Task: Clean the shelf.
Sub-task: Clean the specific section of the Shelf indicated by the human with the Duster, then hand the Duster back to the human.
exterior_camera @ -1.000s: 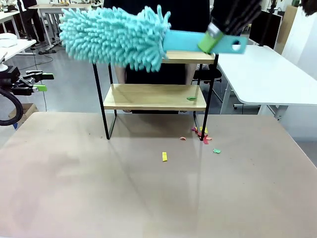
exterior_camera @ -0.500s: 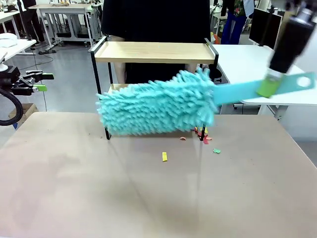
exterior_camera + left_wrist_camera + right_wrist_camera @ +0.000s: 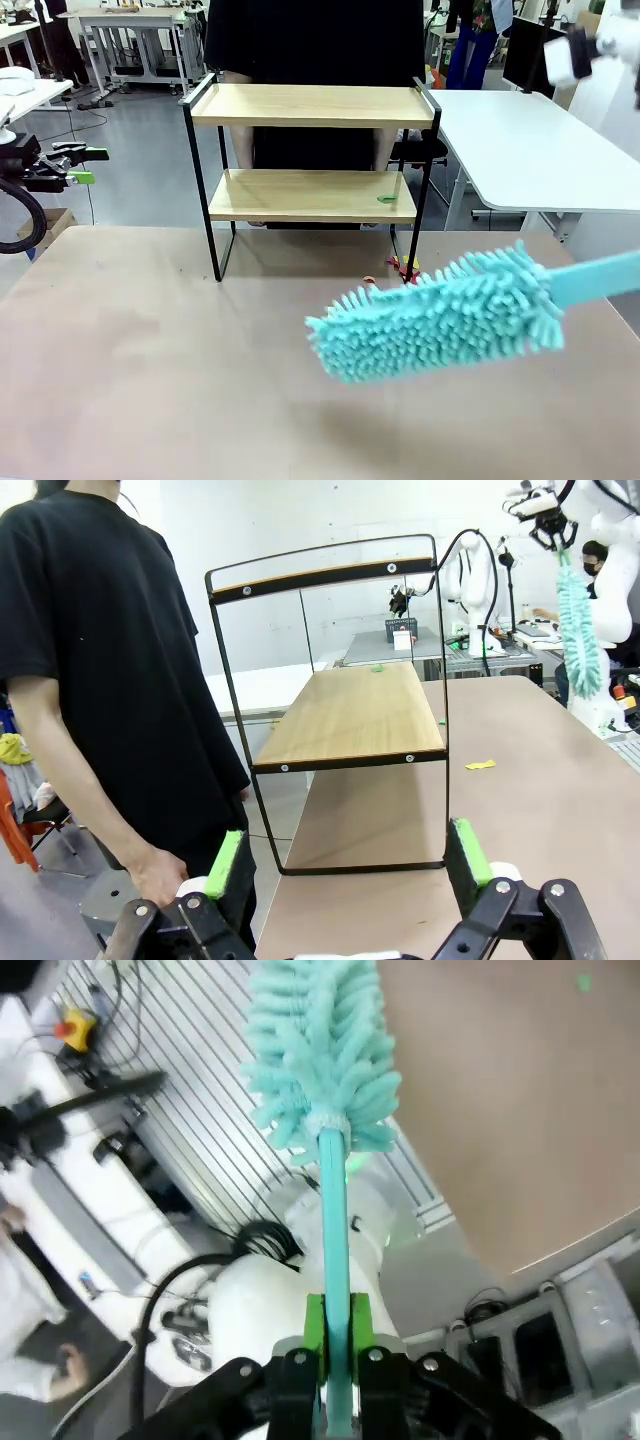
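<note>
One green scrap (image 3: 386, 198) sits mid-frame on the shelf (image 3: 310, 193); the right gripper (image 3: 335, 1360), clamping the duster (image 3: 435, 315), should sweep low; left gripper (image 3: 345, 865) gapes.

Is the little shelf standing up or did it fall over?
Standing up. The shelf rests on its legs on the table, both wooden boards level.

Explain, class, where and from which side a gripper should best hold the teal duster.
Probably the flat handle, not the fluffy head: the handle is thin, rigid and flat-sided, so pads close squarely across it from either flat face. The right gripper already grips it so, near the end away from the head.
</note>
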Robot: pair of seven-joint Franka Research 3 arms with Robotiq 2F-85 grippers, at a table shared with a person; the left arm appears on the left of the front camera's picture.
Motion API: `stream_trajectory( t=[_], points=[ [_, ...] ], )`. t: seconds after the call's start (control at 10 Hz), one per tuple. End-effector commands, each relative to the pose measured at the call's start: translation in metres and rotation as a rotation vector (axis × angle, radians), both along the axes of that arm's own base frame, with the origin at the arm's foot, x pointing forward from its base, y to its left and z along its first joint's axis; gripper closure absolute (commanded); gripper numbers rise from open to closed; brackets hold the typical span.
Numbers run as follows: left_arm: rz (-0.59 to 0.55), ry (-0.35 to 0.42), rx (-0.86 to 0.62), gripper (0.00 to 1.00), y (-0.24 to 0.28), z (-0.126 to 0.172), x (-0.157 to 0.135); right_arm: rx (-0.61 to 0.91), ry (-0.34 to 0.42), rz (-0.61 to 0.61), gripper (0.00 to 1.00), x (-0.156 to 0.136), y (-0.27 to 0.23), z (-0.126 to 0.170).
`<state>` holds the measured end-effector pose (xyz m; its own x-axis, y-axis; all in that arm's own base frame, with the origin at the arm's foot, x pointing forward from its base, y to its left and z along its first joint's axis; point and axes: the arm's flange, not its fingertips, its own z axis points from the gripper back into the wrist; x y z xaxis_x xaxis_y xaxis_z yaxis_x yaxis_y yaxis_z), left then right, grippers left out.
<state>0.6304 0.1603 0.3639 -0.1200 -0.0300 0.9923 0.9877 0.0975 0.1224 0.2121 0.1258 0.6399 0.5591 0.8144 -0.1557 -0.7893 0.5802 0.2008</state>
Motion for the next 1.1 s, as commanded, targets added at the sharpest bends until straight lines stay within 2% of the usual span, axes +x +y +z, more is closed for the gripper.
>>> stream_trajectory(
  t=[0.0, 0.2, 0.3, 0.4, 1.0],
  points=[
    [0.001, -0.005, -0.002, 0.00, -0.001, 0.004, -0.003, -0.008, 0.008, 0.066, 0.87, -0.003, -0.026, -0.021],
    [0.001, -0.005, -0.002, 0.00, -0.001, 0.004, -0.003, 0.008, 0.015, 0.060, 0.87, -0.005, -0.041, -0.036],
    [0.001, -0.005, -0.002, 0.00, -0.001, 0.004, -0.003, 0.040, -0.025, 0.063, 0.87, -0.005, -0.041, -0.036],
    [0.001, -0.005, -0.002, 0.00, -0.001, 0.004, -0.003, -0.012, 0.044, 0.032, 0.87, -0.003, -0.030, -0.033],
    [0.001, -0.005, -0.002, 0.00, -0.001, 0.004, -0.003, -0.012, 0.044, 0.032, 0.87, -0.003, -0.030, -0.033]
  ],
)
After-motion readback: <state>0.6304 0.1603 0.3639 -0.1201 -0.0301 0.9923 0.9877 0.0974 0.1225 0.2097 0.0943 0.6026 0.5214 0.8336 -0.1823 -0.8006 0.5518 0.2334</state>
